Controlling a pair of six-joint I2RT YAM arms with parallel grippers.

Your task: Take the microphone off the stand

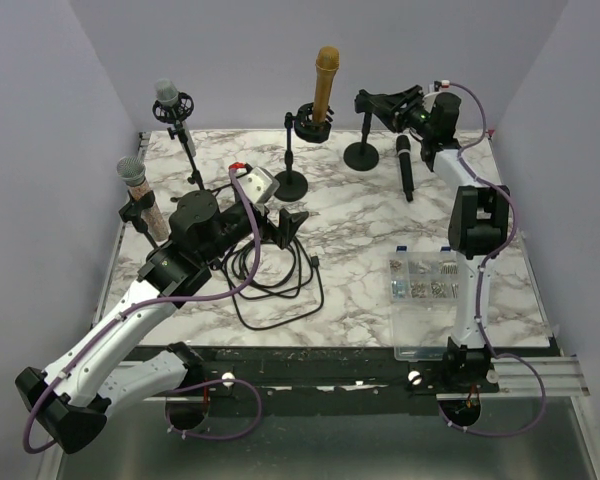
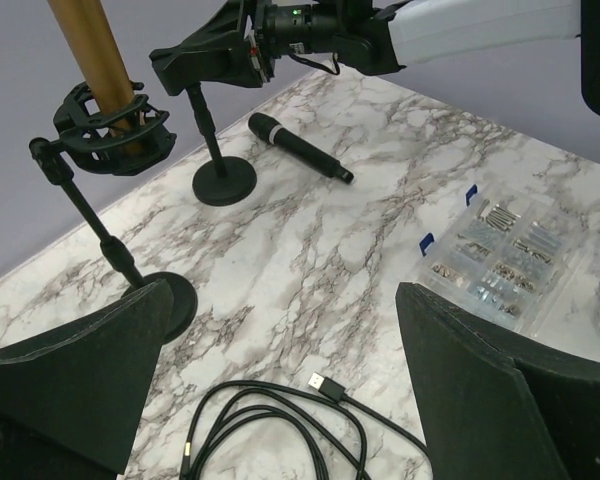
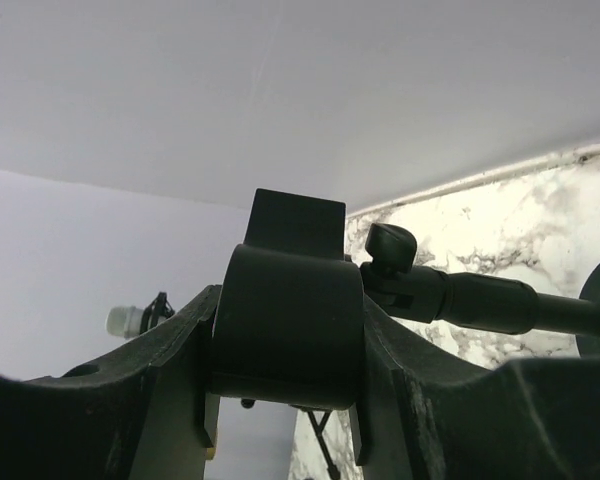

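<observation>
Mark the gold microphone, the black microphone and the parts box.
gold microphone (image 1: 326, 85): top view, its body.
black microphone (image 2: 302, 150): left wrist view, its handle.
parts box (image 1: 426, 325): top view, its clear near half.

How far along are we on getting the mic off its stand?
Done: the black microphone lies on the table beside the stand. In hand: the right pincer is clamped on the empty clip. Left: probably just releasing the clip and backing away.

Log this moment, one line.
right pincer: shut on empty black cylindrical stand clip | black handheld microphone: lying on marble table | left pincer: open
</observation>
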